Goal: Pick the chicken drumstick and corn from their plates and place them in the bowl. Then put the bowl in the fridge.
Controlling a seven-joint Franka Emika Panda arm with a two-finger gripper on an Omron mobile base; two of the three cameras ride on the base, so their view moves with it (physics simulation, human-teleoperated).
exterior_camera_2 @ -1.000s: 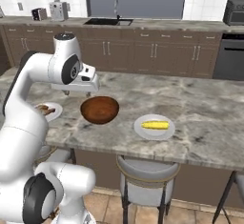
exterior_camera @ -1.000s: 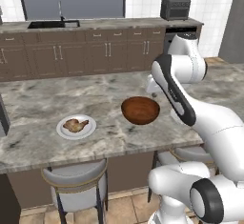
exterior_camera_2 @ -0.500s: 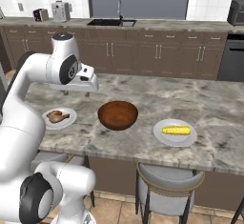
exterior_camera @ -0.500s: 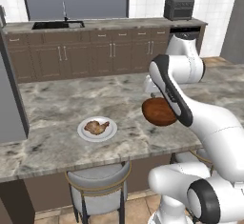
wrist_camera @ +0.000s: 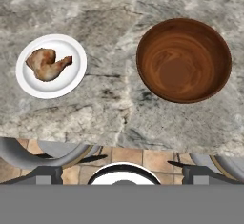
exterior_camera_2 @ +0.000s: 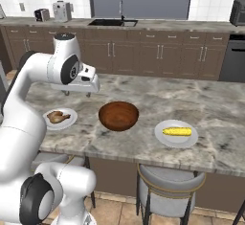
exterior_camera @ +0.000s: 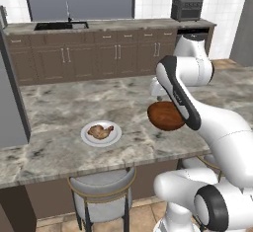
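Hand view: claw (wrist_camera: 121, 170) wide, empty | golden-brown chicken drumstick (wrist_camera: 47, 63) on round white plate (wrist_camera: 71, 80) | glossy reddish-brown wooden bowl (wrist_camera: 183, 59) beside it, apart, on marbled table (wrist_camera: 109, 108)

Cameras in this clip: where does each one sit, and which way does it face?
Left base view: behind the arm's left, facing the island; arm at right partly hides the bowl.
Right base view: behind its right; arm at left, corn on its plate.
Hand view: looks straight down on the counter; open fingers at bottom.
Shared: the bowl and the chicken drumstick.
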